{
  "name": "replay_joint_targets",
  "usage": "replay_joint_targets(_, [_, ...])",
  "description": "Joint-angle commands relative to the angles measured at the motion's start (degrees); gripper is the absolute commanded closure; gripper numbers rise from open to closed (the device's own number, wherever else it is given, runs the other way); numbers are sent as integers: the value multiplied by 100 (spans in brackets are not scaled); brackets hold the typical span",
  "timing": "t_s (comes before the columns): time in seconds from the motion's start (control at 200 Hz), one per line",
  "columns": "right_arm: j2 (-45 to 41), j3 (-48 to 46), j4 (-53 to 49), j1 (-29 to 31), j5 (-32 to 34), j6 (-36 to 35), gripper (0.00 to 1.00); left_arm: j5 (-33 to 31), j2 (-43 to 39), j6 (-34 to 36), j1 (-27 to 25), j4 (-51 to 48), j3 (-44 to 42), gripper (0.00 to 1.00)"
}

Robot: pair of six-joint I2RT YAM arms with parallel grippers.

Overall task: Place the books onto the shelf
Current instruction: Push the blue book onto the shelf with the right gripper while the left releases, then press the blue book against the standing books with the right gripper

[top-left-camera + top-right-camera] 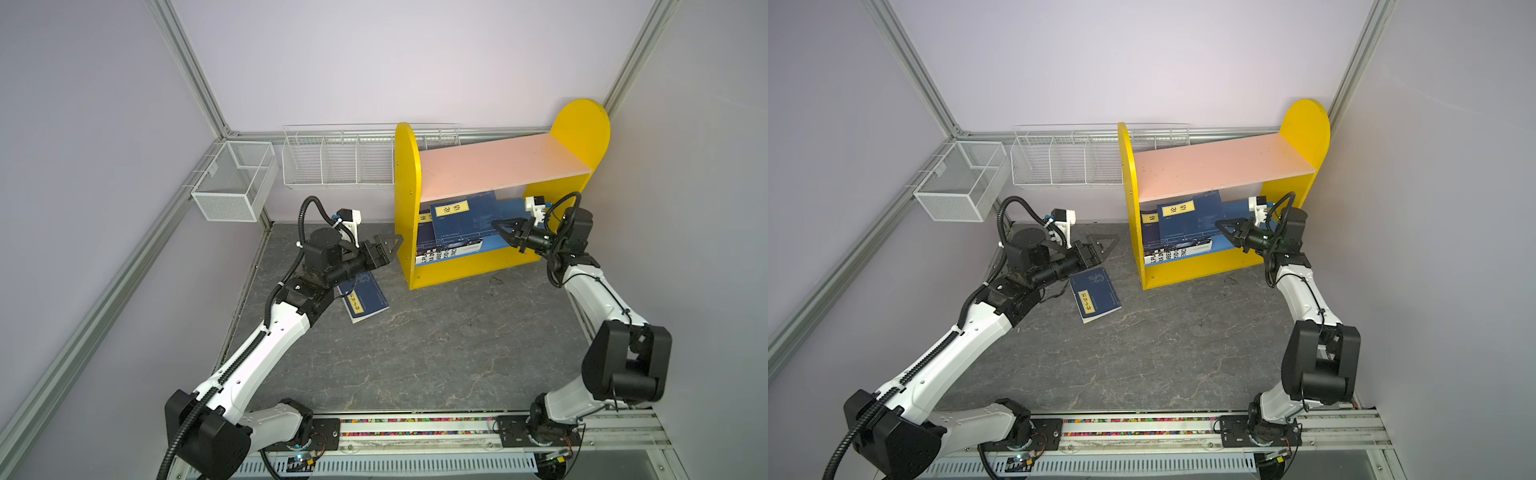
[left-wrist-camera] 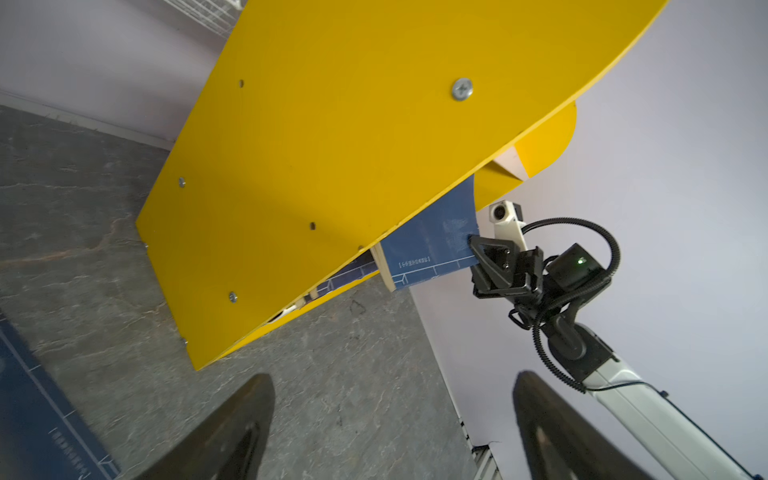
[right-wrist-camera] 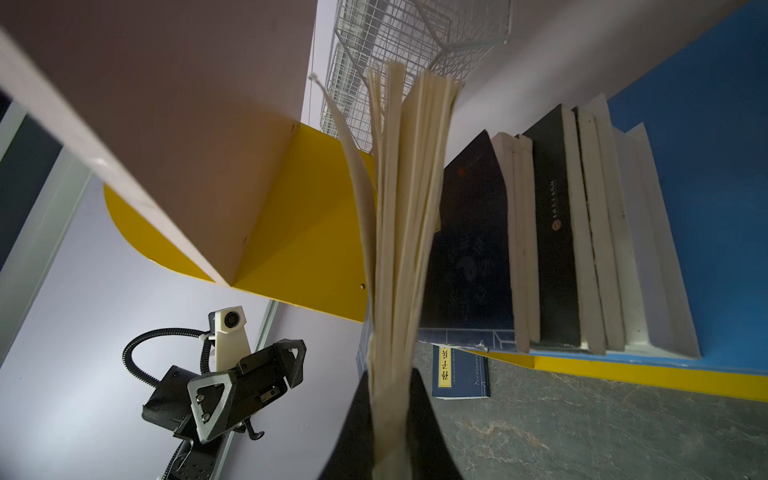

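Right gripper (image 1: 496, 226), clamped on a navy book (image 1: 457, 220), looks to be seating it in the shelf (image 1: 405, 187)'s lower tier; left gripper (image 1: 392, 245), jaws apart, hangs just left of it, so nxt move prob. calls for dropping onto the loose book (image 1: 365, 297) on the table, near-left of the shelf.

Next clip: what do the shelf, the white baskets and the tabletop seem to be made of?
Shelf: likely painted wood board, smooth matte; a bare pale edge and screw heads show in the left wrist view.
Baskets: white-coated metal wire and mesh.
Tabletop: grey veined stone look, matte; real stone or print, cannot tell.
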Motion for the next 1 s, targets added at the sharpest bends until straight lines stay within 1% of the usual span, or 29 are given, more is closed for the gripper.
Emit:
replay_joint_targets(0.0, [196, 383, 120, 182, 40, -168, 92, -289, -32, 239, 27, -320, -100, 9])
replay_joint_targets(0.125, [528, 664, 140, 365, 51, -200, 92, -290, -3, 225, 27, -313, -174, 9])
replay_joint_targets(0.24, [740, 936, -248, 520, 98, -444, 92, -350, 1, 213, 27, -330, -210, 9])
replay_joint_targets(0.37, [835, 939, -366, 611, 146, -570, 92, -439, 100, 247, 27, -368, -163, 9])
replay_joint_targets(0.57, [1010, 929, -182, 702, 241, -526, 92, -288, 601, 233, 27, -223, 80, 9])
replay_joint_targets(0.705, [1095, 937, -294, 726, 211, -565, 92, -191, 872, 179, 27, -93, 198, 9])
replay_joint_targets(0.94, [1181, 970, -424, 735, 192, -664, 92, -150, 1309, 85, -7, 144, 422, 8])
replay_joint_targets(0.995, [1213, 980, -432, 739, 192, -678, 92, -247, 1407, 98, -62, 192, 503, 8])
